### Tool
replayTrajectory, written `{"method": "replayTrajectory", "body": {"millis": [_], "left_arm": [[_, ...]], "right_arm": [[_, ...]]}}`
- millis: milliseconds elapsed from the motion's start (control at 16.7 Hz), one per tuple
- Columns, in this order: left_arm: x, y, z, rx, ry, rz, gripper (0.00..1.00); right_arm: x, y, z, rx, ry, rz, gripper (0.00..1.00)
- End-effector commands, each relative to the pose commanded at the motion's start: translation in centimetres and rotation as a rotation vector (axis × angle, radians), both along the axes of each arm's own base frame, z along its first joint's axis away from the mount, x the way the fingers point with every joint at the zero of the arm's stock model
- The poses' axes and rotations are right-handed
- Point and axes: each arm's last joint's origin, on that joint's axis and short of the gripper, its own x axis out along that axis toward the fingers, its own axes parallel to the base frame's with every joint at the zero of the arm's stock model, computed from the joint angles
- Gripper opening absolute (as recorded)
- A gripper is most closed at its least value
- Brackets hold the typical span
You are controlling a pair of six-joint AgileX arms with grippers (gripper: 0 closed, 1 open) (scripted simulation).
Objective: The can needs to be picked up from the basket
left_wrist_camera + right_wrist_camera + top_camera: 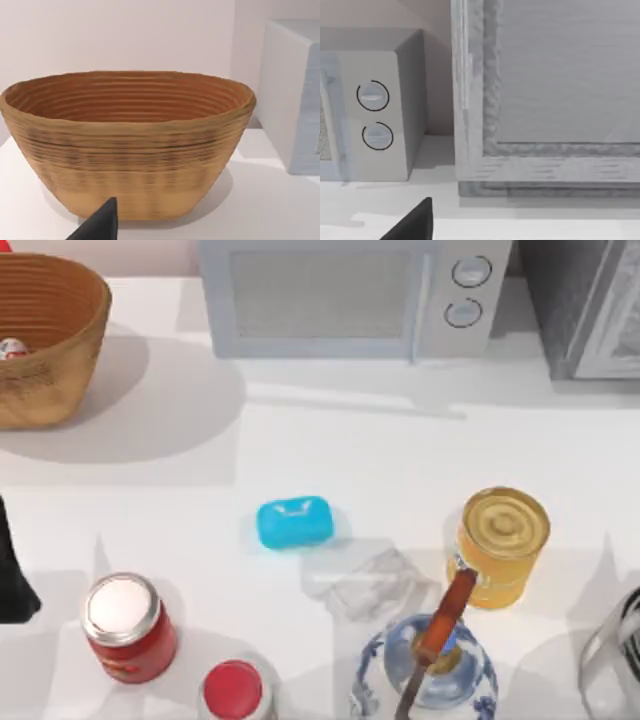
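The basket (55, 350) is a round tan wicker bowl at the table's back left corner. Inside it, against the top view's left edge, lies the can (12, 348), tiny and whitish with some red. My left arm (14, 575) is a dark shape at the left edge, well in front of the basket. In the left wrist view the basket (130, 145) faces the camera from close by, its wall hides the can, and a dark tip of my left gripper (99, 224) pokes in. My right arm (618, 655) stays at the front right edge; its gripper's dark tip (412, 224) points toward the back right.
A microwave (340, 295) and a grey cabinet (590, 310) line the back. A blue bar (295, 522) lies mid-table. Along the front stand a red silver-lidded can (125, 625), a red-capped jar (233, 690), a blue-white vase (430, 675) and a yellow gold-lidded can (503, 540).
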Motion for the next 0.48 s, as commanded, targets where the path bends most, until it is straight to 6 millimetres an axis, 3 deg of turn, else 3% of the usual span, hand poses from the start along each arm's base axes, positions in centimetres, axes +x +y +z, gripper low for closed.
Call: {"method": "replayTrajectory", "body": {"millis": [240,480], "left_arm": [[0.0,0.0,0.5,0.0,0.017,0.004,1.0],[0.6,0.2,3.9,-0.002,0.112,0.012,1.0]], "right_arm": [[0.0,0.0,0.0,0.0,0.0,0.0,1.0],[0.0,0.0,0.0,0.0,0.0,0.0,1.0]]}}
